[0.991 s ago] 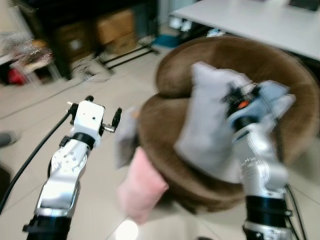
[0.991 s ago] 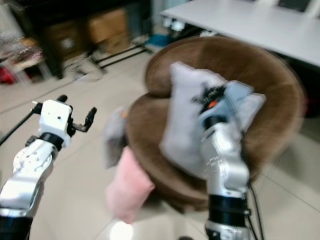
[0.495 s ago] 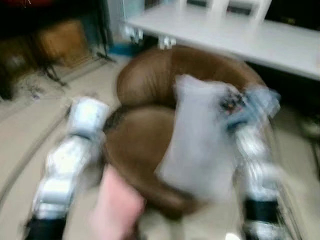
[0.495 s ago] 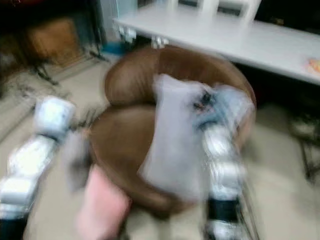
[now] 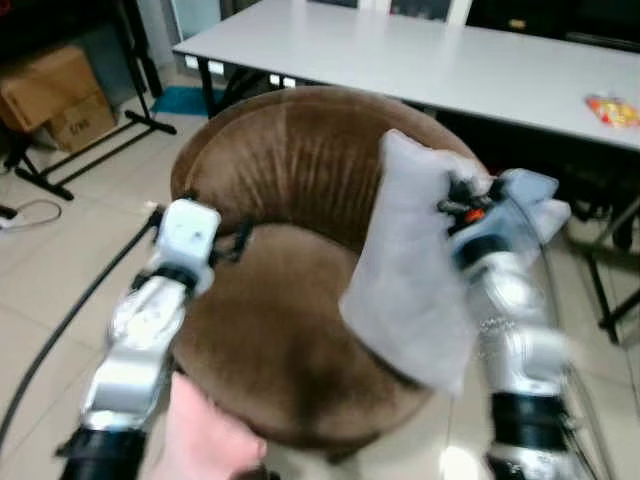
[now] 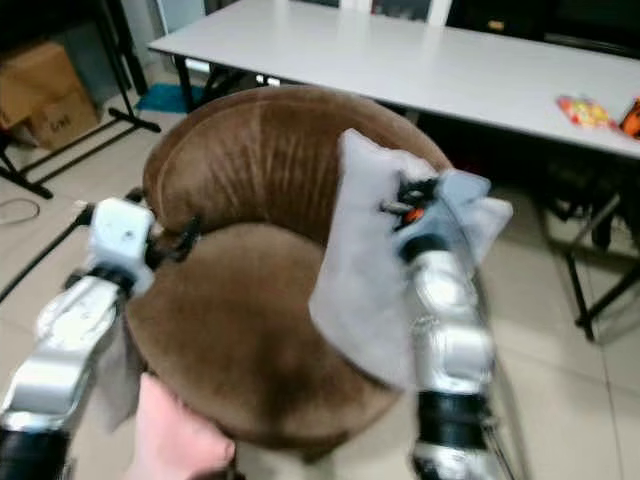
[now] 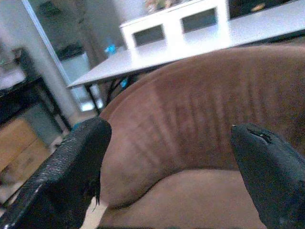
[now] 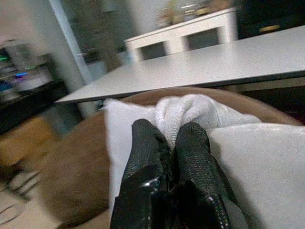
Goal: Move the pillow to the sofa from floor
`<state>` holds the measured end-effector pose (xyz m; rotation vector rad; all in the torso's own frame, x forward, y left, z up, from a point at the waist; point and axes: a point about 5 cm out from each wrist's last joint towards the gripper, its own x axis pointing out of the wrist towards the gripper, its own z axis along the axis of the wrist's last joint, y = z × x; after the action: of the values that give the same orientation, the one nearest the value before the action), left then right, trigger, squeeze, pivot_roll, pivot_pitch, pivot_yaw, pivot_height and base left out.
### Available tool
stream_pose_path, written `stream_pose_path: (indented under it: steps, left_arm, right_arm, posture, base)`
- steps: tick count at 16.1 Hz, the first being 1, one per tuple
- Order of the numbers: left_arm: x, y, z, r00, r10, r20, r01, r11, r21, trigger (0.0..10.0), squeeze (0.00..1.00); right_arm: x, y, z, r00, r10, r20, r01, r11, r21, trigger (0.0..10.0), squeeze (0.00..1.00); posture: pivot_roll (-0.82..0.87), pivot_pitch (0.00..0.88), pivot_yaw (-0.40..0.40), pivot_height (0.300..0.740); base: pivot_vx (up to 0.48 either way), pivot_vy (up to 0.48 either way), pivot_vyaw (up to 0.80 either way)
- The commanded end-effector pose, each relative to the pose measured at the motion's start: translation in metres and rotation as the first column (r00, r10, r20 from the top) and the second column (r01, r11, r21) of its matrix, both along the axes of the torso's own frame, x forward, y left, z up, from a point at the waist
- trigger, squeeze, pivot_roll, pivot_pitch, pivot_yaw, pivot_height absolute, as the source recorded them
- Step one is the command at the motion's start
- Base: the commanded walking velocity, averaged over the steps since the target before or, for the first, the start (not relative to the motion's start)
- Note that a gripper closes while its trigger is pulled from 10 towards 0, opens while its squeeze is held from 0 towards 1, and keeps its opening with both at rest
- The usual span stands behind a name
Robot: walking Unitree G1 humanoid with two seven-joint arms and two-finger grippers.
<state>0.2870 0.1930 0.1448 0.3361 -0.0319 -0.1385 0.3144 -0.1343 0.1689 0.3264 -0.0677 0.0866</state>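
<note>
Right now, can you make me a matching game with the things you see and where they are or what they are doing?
Things:
1. grey pillow
2. left end effector
3. brown sofa
4. cardboard box

Places or states:
A. on the floor, far off on the robot's left
B. fingers apart, nothing between them
C. pinched at its top edge by the right end effector, hanging above the seat
D. in front of a long white table

Pairs: 1-C, 2-B, 3-D, 4-A
</note>
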Motion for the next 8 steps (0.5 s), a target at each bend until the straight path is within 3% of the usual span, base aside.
stream_pose_path:
  steps: [1,6,8]
  left_arm:
    - [0.0021,-0.0059,0.0066,0.999,-0.019,0.028,0.019,1.0,-0.002,10.0,0.0]
    - [0.0012,-0.0057,0.0058,0.999,-0.017,0.029,0.017,1.0,0.004,10.0,0.0]
    - [0.001,-0.0054,0.005,0.999,-0.018,0.03,0.017,1.0,0.02,10.0,0.0]
  right_arm:
    - [0.001,-0.005,0.0123,0.998,-0.006,0.058,0.007,1.0,-0.013,10.0,0.0]
    - [0.0023,-0.0028,0.011,0.998,0.011,0.056,-0.01,1.0,-0.024,10.0,0.0]
    - [0.0033,-0.0006,0.0098,0.998,0.02,0.054,-0.018,0.999,-0.03,10.0,0.0]
  posture:
    - [-0.01,0.0,0.01,0.74]
    - [0.0,0.0,0.004,0.74]
    - [0.0,0.0,0.001,0.74]
  base:
    - [0.307,0.0,0.0]
    - [0.296,0.0,0.0]
    - [0.0,0.0,0.0]
